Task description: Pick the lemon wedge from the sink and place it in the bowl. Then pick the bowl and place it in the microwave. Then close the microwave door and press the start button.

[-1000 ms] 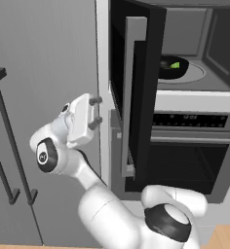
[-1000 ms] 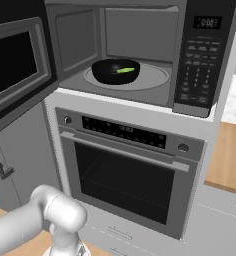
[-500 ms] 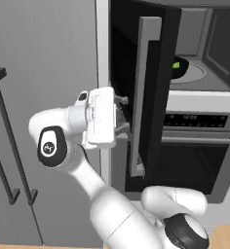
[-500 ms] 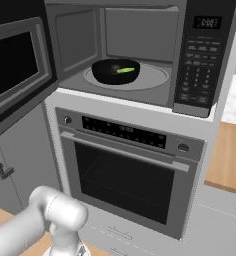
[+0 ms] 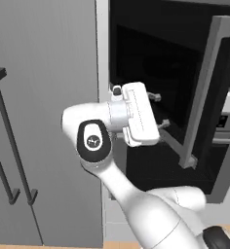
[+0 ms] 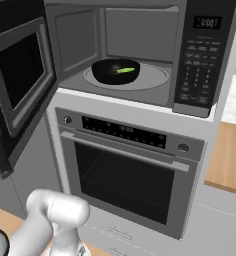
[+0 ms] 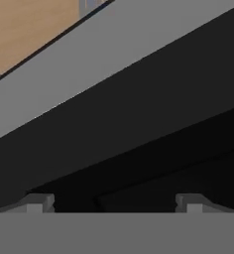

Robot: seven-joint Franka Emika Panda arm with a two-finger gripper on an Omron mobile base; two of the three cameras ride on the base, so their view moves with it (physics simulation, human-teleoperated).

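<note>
Black and glossy, the microwave door (image 5: 185,92) stands swung out from the cavity, and the gripper (image 5: 158,109) sits against its outer face with both fingers spread wide and nothing between them. That posture suits a push, not a grasp: the open fingertips (image 7: 37,203) press toward the dark panel, so the hand can sweep the door round on its side hinge. In the right base view the door (image 6: 22,90) is angled out at the left of the microwave (image 6: 140,55), leaving the grey interior exposed.

Inside, the dark bowl (image 6: 115,71) rests on the glass turntable, and the lime-green lemon wedge (image 6: 125,70) lies in it, so the loading steps look finished. What remains, judging from this layout, is to shut the door fully and then reach the start button on the keypad (image 6: 199,65) at the right. The oven (image 6: 125,175) below stays closed and is not involved.
</note>
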